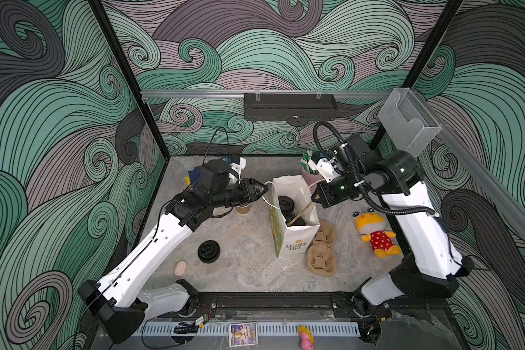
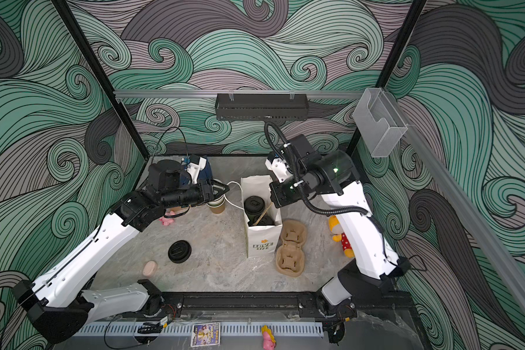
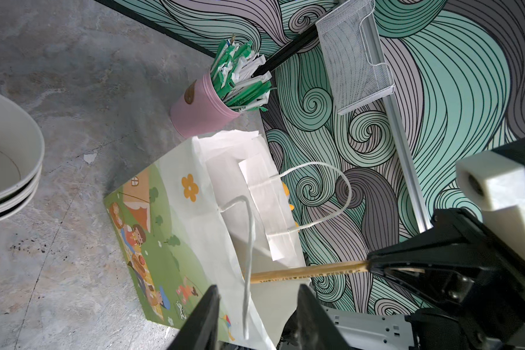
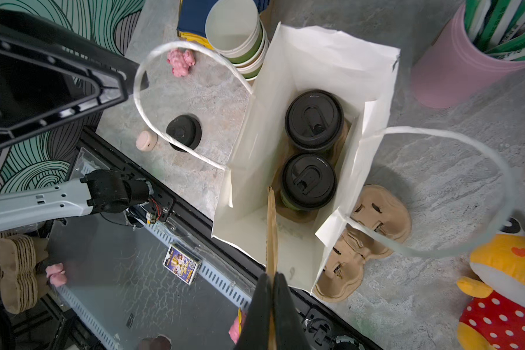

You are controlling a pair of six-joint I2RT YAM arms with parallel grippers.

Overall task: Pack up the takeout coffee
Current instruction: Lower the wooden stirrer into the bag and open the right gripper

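Note:
The takeout coffee is two black-lidded cups (image 4: 314,118) (image 4: 308,180) standing side by side inside an upright white paper bag (image 4: 315,54). Both top views show the lids (image 1: 285,203) (image 2: 254,204) in the bag (image 1: 291,242). My right gripper (image 4: 272,275) is shut on a brown paper-wrapped stick (image 4: 272,227), which slants down into the bag's mouth beside the nearer cup. My left gripper (image 3: 258,291) is open at the bag's left side. The bag's white cord handle (image 3: 249,242) hangs between its fingers, touching neither.
A stack of empty cups (image 1: 243,208) stands under the left arm. A loose black lid (image 1: 209,251) and a beige puck (image 1: 181,268) lie front left. Pulp carriers (image 1: 322,248) lie against the bag's right. A pink straw cup (image 3: 200,109) stands behind it and a plush toy (image 1: 373,233) lies at the right.

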